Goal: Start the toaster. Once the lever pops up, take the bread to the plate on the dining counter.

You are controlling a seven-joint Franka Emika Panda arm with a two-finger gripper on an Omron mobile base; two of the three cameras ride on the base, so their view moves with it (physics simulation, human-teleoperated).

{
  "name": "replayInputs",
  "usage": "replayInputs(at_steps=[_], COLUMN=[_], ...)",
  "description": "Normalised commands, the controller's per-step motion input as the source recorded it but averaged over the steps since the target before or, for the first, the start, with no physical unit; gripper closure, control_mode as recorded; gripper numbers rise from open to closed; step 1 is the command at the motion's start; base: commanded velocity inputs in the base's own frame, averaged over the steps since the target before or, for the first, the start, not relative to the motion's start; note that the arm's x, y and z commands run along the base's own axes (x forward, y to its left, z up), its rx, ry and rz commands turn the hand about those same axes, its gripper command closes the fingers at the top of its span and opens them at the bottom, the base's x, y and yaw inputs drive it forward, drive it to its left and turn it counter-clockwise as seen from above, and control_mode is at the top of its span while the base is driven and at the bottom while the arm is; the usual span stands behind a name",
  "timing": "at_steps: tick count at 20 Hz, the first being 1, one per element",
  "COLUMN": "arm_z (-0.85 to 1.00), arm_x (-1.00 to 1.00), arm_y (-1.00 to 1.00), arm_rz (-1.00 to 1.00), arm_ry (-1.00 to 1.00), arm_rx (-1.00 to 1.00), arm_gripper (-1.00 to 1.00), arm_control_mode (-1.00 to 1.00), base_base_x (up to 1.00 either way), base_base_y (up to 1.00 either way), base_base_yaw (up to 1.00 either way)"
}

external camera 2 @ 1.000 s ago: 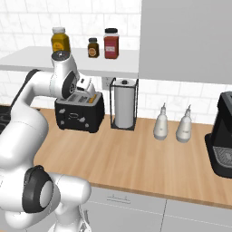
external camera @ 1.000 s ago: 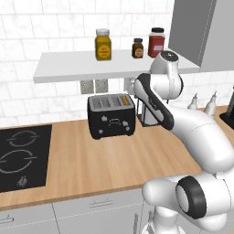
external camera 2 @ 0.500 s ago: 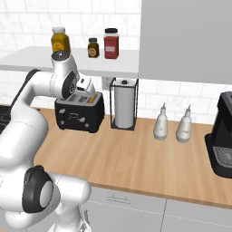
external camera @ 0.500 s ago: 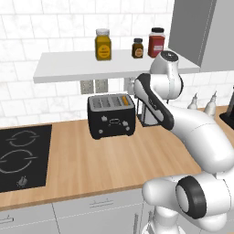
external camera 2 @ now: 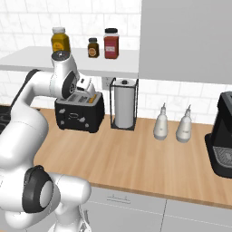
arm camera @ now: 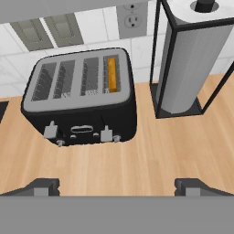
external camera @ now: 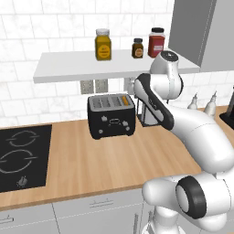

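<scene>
Tiled white wall and a light-wood counter [external camera: 105,160] form the work area, with a black hob [external camera: 20,157] inset at one end. On the counter against the wall stands the toaster [arm camera: 82,103]: a black, boxy body with a matte silver-grey top, four parallel slots and two pale levers [arm camera: 106,133] on its front face. Just beside it stands a paper-towel roll [arm camera: 194,64] in a black wire frame. The bread [arm camera: 111,74], showing an orange-brown crust edge, sits in the slot nearest the roll. The hand [arm camera: 116,187] hovers above and in front of the toaster, fingers fully apart and empty. The levers lie ahead and below; the one on the bread's side is already down, so I need to wait for it to pop up.
</scene>
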Motion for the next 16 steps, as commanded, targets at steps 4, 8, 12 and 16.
replayInputs(at_steps=[4,8,12,16], arm_z=[0.00,0.00,0.00,0.00], arm_x=[0.00,0.00,0.00,0.00], arm_y=[0.00,0.00,0.00,0.00], arm_rz=[0.00,0.00,0.00,0.00], arm_ry=[0.00,0.00,0.00,0.00], arm_rx=[0.00,0.00,0.00,0.00], arm_gripper=[-1.00,-1.00,-1.00,-1.00], arm_control_mode=[-1.00,-1.00,-1.00,-1.00], base_base_x=[0.00,0.00,0.00,0.00], base_base_y=[0.00,0.00,0.00,0.00], base_base_yaw=[0.00,0.00,0.00,0.00])
